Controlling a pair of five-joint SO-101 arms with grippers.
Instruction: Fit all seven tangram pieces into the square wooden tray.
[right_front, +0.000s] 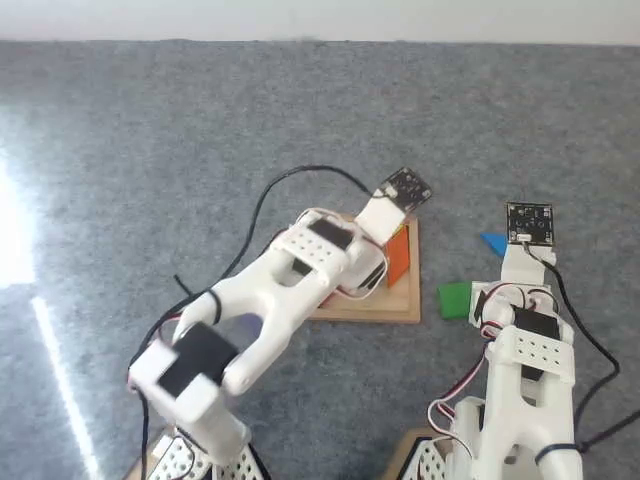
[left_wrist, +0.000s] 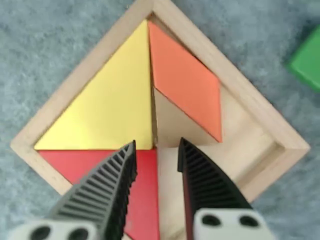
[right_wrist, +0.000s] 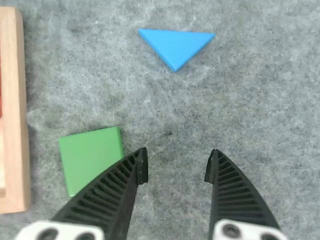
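My left claw (left_wrist: 156, 145) hangs over the square wooden tray (left_wrist: 77, 82), its fingers apart and gripping nothing; one tip is over the red triangle (left_wrist: 75, 161) and the other over bare tray floor near the middle. The tray sits near the middle of the bench, a little toward my right arm (right_front: 525, 350), and my left arm (right_front: 290, 280) stretches across it from the near edge. Four pieces lie flat in the tray. The big yellow triangle (left_wrist: 112, 105) lies with its long side against one wall. The red triangle meets it edge to edge. The orange parallelogram (left_wrist: 185, 80) touches the yellow one along a short side and lies against the next wall, by the tray's far right corner. A small tan triangle lies against the parallelogram's inner long side. The rest of the floor is plain wood. The green square (right_wrist: 90, 157) lies on the grey bench just beside the tray's right edge, apart from the rim (right_wrist: 12, 110). The blue triangle (right_wrist: 176, 45) lies farther toward the far edge, well apart from both the square and the tray. My right claw (right_wrist: 177, 155) hovers above the bench with its fingers partly open and only grey cloth between them. One fingertip is at the green square's near corner; I cannot tell whether it touches.
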